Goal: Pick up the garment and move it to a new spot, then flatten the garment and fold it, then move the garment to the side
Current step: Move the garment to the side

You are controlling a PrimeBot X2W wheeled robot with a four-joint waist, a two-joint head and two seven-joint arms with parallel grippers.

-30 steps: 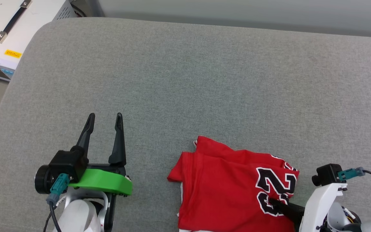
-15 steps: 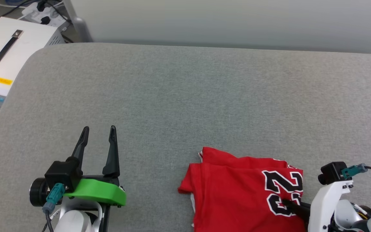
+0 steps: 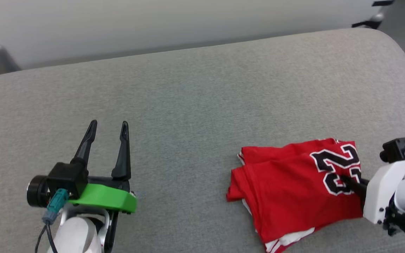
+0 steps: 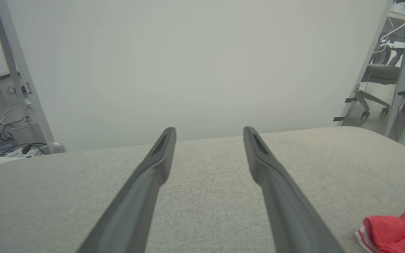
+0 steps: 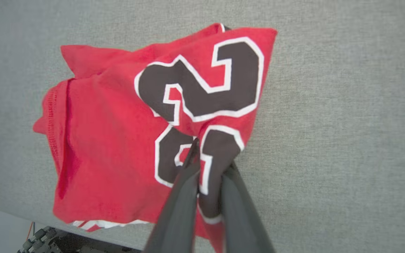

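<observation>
The right gripper (image 5: 211,156) has its two dark fingers pinched narrow on a bunch of the garment (image 5: 118,133), clamping the cloth right at the lower black numeral. The folded red garment lies on the grey padded surface (image 3: 188,105), on the robot's right and close to the near edge. It is hard to tell whether the gripped corner is lifted clear. White striped trim peeks out beneath it. The left gripper (image 3: 108,123) sits well apart to the left, fingers spread wide and holding nothing. A pale wall (image 4: 188,63) stands behind the surface.

The garment (image 3: 287,196) is red with black, white-outlined numerals and red-white striped trim; the surface (image 3: 188,105) is mottled grey.
</observation>
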